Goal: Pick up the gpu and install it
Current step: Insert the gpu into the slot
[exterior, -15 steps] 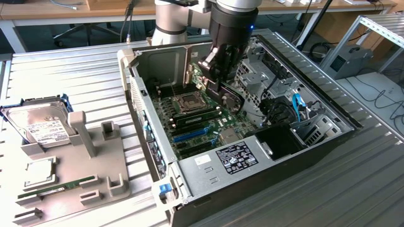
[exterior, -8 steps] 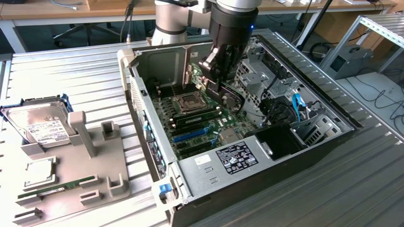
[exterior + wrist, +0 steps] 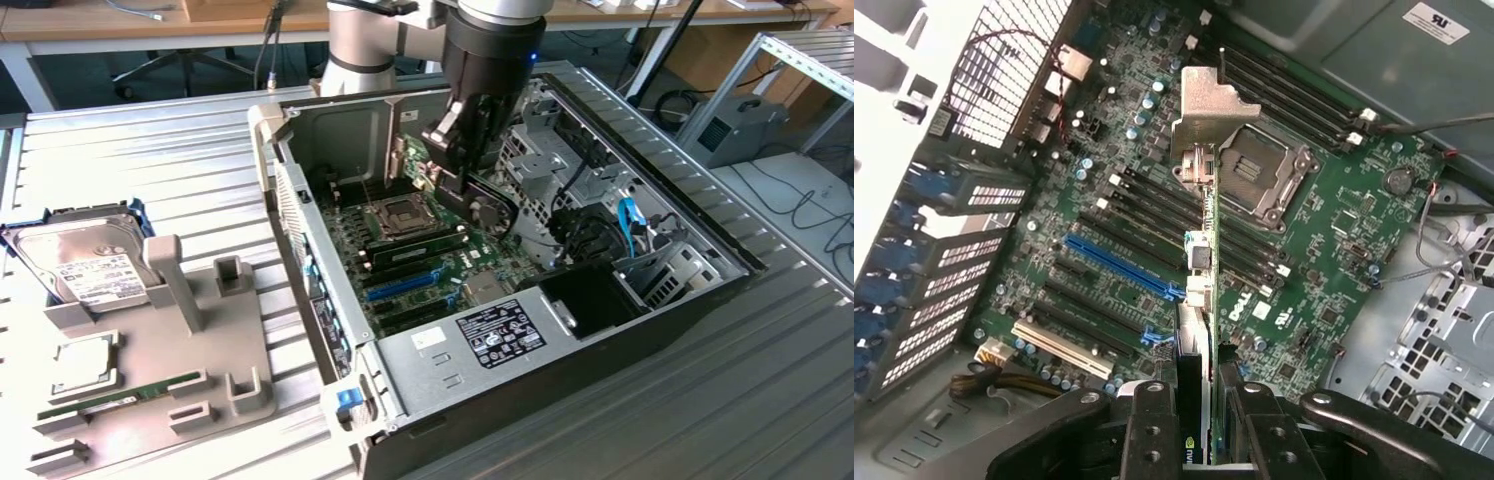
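Note:
My gripper (image 3: 463,170) hangs inside the open computer case (image 3: 707,235), shut on the gpu (image 3: 489,213), a thin black card held on edge above the green motherboard (image 3: 400,262). In the wrist view the gpu (image 3: 1201,262) runs away from the fingers (image 3: 1154,425), edge-on, with its silvery metal bracket (image 3: 1206,108) at the far end. The card hovers over the black RAM slots, beside the blue slot (image 3: 1122,267) and close to the empty CPU socket (image 3: 1264,170). It is not touching any slot.
A grey parts holder (image 3: 154,385) at the exterior view's left carries a hard drive in a blue frame (image 3: 83,262), a CPU (image 3: 83,365) and a green RAM stick (image 3: 120,395). The power supply (image 3: 497,332), drive cage (image 3: 534,165) and cables (image 3: 627,222) crowd the case.

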You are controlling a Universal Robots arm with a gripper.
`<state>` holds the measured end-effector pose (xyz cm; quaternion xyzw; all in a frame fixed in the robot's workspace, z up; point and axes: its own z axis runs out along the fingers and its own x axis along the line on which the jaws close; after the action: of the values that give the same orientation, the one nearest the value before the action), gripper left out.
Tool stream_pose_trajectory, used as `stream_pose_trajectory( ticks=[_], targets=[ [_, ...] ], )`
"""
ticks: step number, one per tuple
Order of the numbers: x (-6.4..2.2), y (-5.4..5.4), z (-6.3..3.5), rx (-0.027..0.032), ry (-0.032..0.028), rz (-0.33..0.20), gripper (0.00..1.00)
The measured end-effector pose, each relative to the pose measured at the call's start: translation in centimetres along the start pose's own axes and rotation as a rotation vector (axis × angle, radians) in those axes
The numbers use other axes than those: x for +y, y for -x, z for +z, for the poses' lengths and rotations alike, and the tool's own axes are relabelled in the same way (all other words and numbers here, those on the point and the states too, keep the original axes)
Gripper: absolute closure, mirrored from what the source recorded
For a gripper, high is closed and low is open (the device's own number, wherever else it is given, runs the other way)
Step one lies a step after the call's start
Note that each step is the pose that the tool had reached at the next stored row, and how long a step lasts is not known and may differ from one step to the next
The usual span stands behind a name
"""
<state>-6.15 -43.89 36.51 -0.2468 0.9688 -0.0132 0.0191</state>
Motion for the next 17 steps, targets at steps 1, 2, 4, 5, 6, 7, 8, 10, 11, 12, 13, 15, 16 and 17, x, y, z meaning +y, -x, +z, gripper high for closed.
stream_pose_trajectory(
  ticks=[1,2,4,5,6,7,8,10,11,12,13,15,16,17],
  targets=[
    [0.00,0.00,0.00,-0.0002,0.0001,-0.003,0.74],
    [0.00,0.00,0.00,-0.0002,0.0002,-0.006,0.74],
    [0.00,0.00,0.00,-0.0004,0.0004,-0.012,0.74],
    [0.00,0.00,0.00,-0.0005,0.0005,-0.015,0.74],
    [0.00,0.00,0.00,-0.0006,0.0006,-0.017,0.74],
    [0.00,0.00,0.00,-0.0007,0.0007,-0.020,0.74],
    [0.00,0.00,0.00,-0.0008,0.0007,-0.023,0.74],
    [0.00,0.00,0.00,-0.0011,0.0009,-0.030,0.74],
    [0.00,0.00,0.00,-0.0012,0.0010,-0.033,0.74],
    [0.00,0.00,0.00,-0.0013,0.0011,-0.035,0.74],
    [0.00,0.00,0.00,-0.0013,0.0011,-0.038,0.74],
    [0.00,0.00,0.00,-0.0016,0.0014,-0.044,0.74],
    [0.00,0.00,0.00,-0.0016,0.0015,-0.047,0.74],
    [0.00,0.00,0.00,-0.0018,0.0016,-0.050,0.74]
  ],
)
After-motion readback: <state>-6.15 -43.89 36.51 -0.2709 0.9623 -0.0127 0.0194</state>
